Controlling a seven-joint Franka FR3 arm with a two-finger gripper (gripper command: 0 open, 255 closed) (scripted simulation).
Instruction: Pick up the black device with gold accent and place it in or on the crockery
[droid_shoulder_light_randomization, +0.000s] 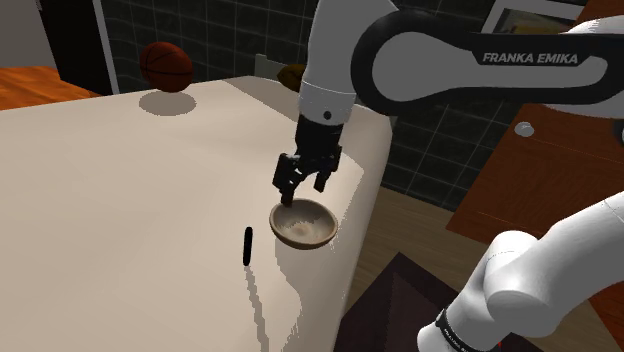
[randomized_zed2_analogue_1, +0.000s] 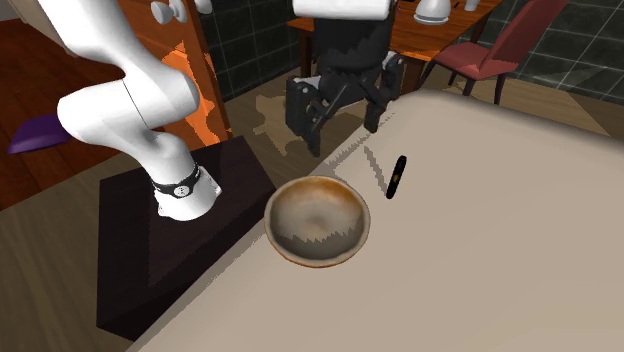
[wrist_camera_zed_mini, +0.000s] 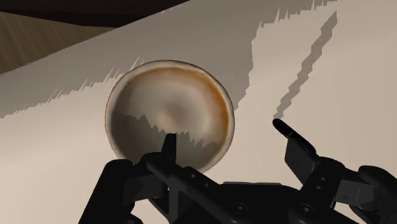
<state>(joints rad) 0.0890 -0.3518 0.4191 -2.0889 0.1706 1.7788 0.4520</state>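
black gripper (wrist_camera_zed_mini: 224, 133), fingers apart and empty, hovers over a brown bowl (wrist_camera_zed_mini: 168, 105). the slim black device (droid_shoulder_light_randomization: 247, 245) stands on the table (droid_shoulder_light_randomization: 120, 200) just beside the bowl. arm (droid_shoulder_light_randomization: 440, 60) reads "franka emika".

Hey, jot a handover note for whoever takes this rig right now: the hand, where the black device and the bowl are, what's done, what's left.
Hand: open, empty, hovering over the brown bowl.
Black device: standing on end on the beige table, beside the bowl, not touching it.
Bowl: empty, near the table's edge.
Done: nothing; the device is not grasped.
Left: move to the device, grasp it, lift it, set it in the bowl.
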